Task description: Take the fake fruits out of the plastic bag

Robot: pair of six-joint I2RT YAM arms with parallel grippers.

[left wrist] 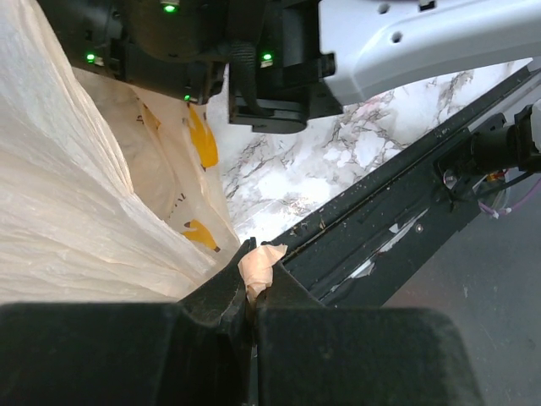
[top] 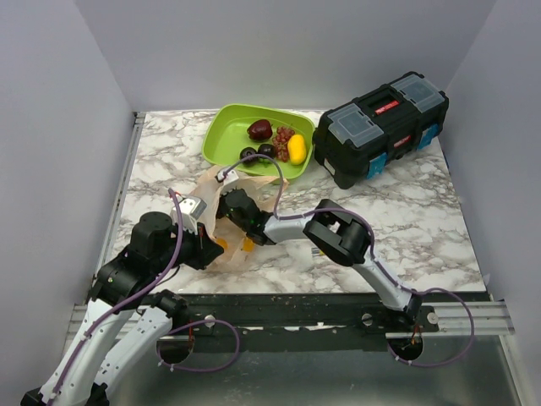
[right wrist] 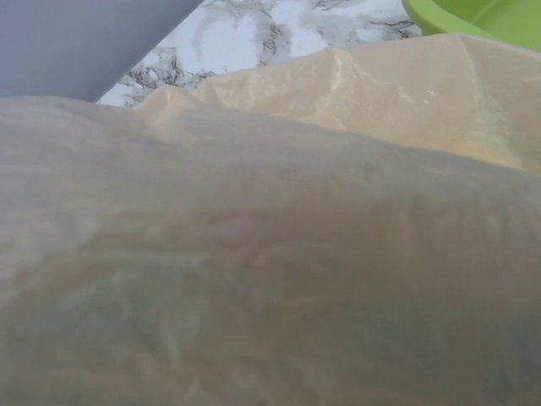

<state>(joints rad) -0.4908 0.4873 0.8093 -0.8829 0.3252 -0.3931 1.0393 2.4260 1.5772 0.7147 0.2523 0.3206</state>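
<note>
The pale-orange plastic bag point(top: 221, 222) lies crumpled in front of the lime-green tray point(top: 224, 135). In the tray lie a red fruit point(top: 260, 128), a reddish grape bunch point(top: 283, 140), a yellow fruit point(top: 297, 149) and two dark purple fruits point(top: 257, 152). My left gripper point(top: 213, 249) is shut on a pinch of the bag's edge point(left wrist: 260, 266) and holds the bag point(left wrist: 76, 194) up. My right gripper point(top: 231, 204) reaches into the bag; bag film point(right wrist: 270, 254) covers its wrist view and hides its fingers. No fruit shows inside the bag.
A black toolbox point(top: 380, 127) stands at the back right beside the tray. A black metal rail point(top: 338, 309) runs along the table's near edge and shows in the left wrist view point(left wrist: 380, 228). Grey walls stand on three sides.
</note>
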